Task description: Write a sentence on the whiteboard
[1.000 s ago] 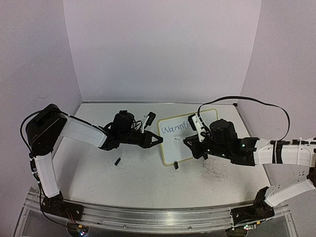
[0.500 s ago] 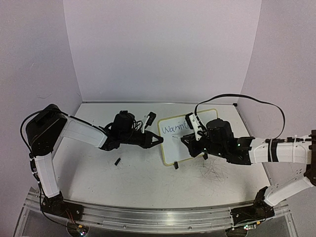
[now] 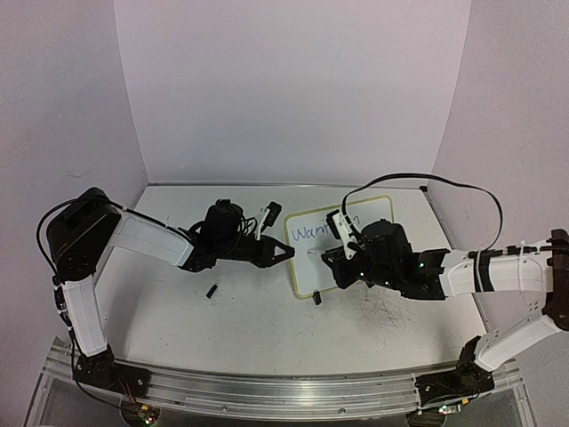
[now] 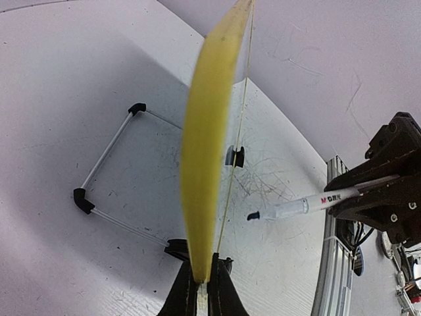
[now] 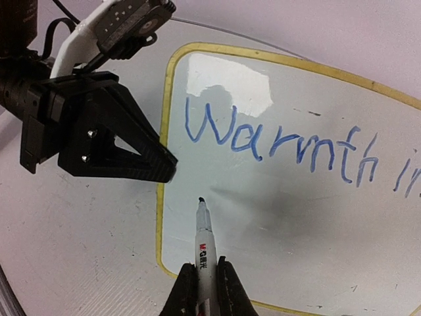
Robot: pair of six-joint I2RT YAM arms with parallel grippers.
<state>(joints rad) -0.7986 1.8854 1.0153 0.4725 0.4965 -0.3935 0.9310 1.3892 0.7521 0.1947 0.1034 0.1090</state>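
Table [image 3: 178,329]: pale grey top, scuffed, closed in by walls at the far edge and both sides. The whiteboard [image 3: 307,271] lies toward the far right corner, a black clip [image 3: 316,299] on its near edge touching the tabletop. A patch of thin dark scribbles [image 3: 384,311] marks the bare surface just beyond that edge, toward the near right. A small black cap [image 3: 212,291] lies alone left of centre, well apart from the whiteboard.
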